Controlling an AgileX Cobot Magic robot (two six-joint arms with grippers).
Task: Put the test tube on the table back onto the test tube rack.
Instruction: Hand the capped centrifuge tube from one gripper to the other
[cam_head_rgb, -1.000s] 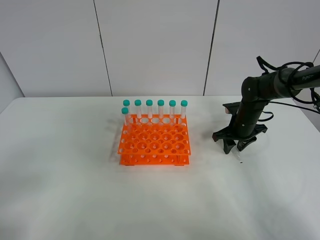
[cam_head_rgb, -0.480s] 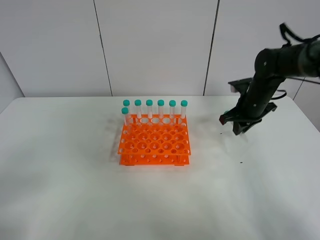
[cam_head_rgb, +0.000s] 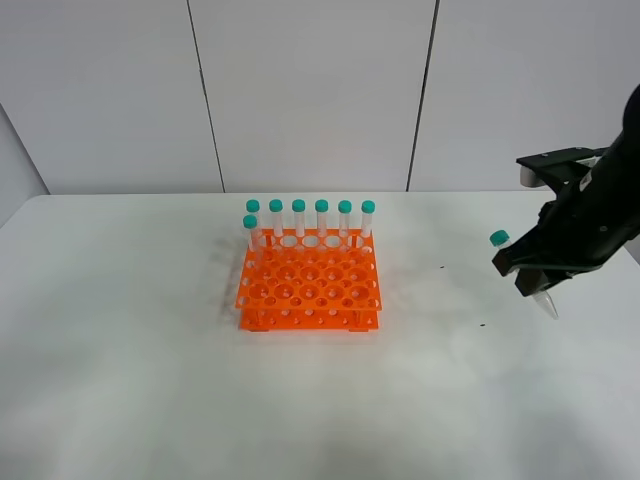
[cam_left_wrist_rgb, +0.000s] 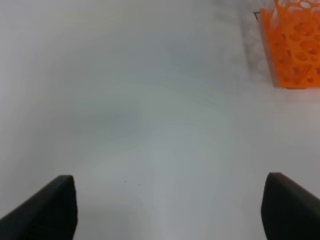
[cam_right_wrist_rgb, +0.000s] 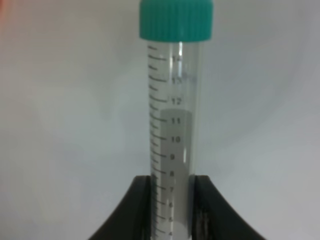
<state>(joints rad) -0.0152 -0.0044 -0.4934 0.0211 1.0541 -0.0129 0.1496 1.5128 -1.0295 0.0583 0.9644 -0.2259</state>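
One arm (cam_head_rgb: 592, 212), right, aloft over table (cam_head_rgb: 150, 380); fingers (cam_right_wrist_rgb: 136, 210) clamping tilted test tube (cam_head_rgb: 499, 238).

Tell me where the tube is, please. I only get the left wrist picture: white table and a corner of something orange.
Observer: The right tool has the test tube clamped between its fingers, well to the right of the orange thing.
Visitor: What is that orange thing?
Observer: It is the test tube rack. It carries seven capped tubes, six in the back row and one just in front at the left. The other holes are empty.
Visitor: Does the held tube have a lid?
Observer: Yes, a teal screw cap.
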